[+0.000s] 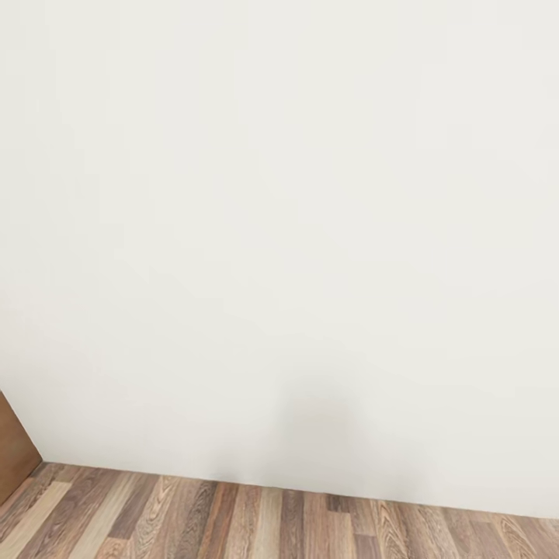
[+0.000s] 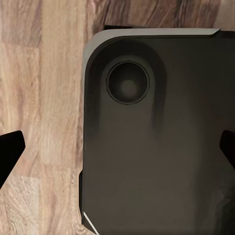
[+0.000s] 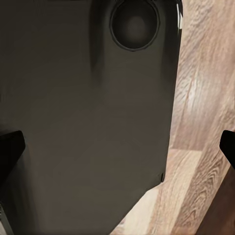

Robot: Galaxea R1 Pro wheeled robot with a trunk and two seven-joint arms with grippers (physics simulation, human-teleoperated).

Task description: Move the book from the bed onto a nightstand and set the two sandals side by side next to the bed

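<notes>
Left gripper (image 2: 117,147): dark fingertips at the two edges of its wrist view, spread wide, nothing between them; it hangs over the robot's dark grey base (image 2: 156,147) and the floor (image 2: 44,98).
Right gripper (image 3: 117,147): fingertips likewise far apart and empty, over the base (image 3: 83,122) with plank floor (image 3: 200,122) beside it.
Arms: both look tucked low, pointing down at the robot's own body.
Head view: a plain white wall (image 1: 279,217) close ahead, a strip of wood floor (image 1: 279,520) beneath it, and a brown wooden edge (image 1: 14,454) at the lower left, perhaps a door.
Task things: book, bed, nightstand and sandals are not to be seen from here; where they lie cannot be told.
Step in hand: travelling or turning to find the bed; judging by the empty grippers, nothing is being carried.
Next move calls for: swinging the base away from the wall until the bed comes into sight, then approaching near enough to reach the book.
Risk: the wall is close, so driving forward could bump it.
</notes>
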